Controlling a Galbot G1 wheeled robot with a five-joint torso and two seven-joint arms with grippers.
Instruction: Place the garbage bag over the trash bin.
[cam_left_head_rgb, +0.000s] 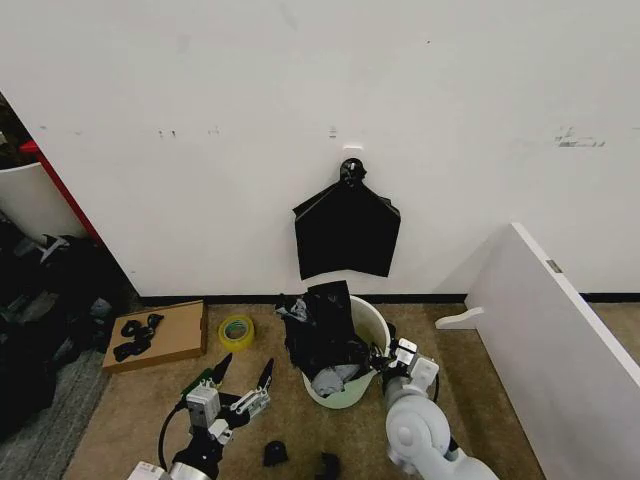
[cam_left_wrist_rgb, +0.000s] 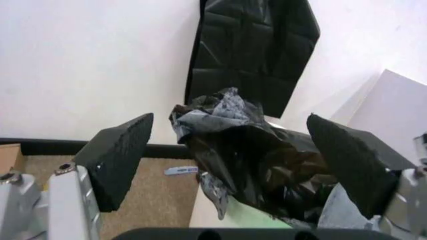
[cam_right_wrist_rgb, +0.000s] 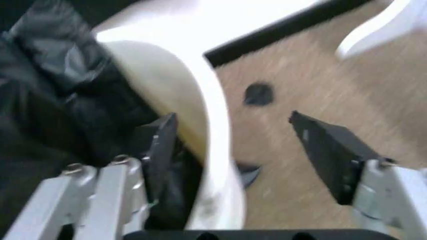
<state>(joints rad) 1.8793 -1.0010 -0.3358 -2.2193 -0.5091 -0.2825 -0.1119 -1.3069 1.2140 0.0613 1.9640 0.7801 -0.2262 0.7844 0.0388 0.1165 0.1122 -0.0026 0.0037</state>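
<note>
The trash bin (cam_left_head_rgb: 368, 325) is a cream-white bucket standing on the carpet by the wall. The garbage bag (cam_left_head_rgb: 322, 335), crinkled glossy black, is bunched in the bin and rises above its left rim. My left gripper (cam_left_head_rgb: 243, 374) is open, high above the floor left of the bin and apart from it. In the left wrist view the left gripper (cam_left_wrist_rgb: 233, 160) points at the garbage bag (cam_left_wrist_rgb: 260, 160), with the bin (cam_left_wrist_rgb: 213, 215) below. My right gripper (cam_left_head_rgb: 388, 358) is at the bin's right side. The right gripper (cam_right_wrist_rgb: 243, 150) is open and straddles the bin's rim (cam_right_wrist_rgb: 207, 120), one finger inside beside the bag (cam_right_wrist_rgb: 53, 100).
A flat black bundle (cam_left_head_rgb: 346, 232) hangs on the wall above the bin. A cardboard box (cam_left_head_rgb: 158, 335) and a yellow tape roll (cam_left_head_rgb: 236, 331) lie to the left. A white panel (cam_left_head_rgb: 560, 340) slants at the right. Small black objects (cam_left_head_rgb: 275, 453) lie on the floor in front.
</note>
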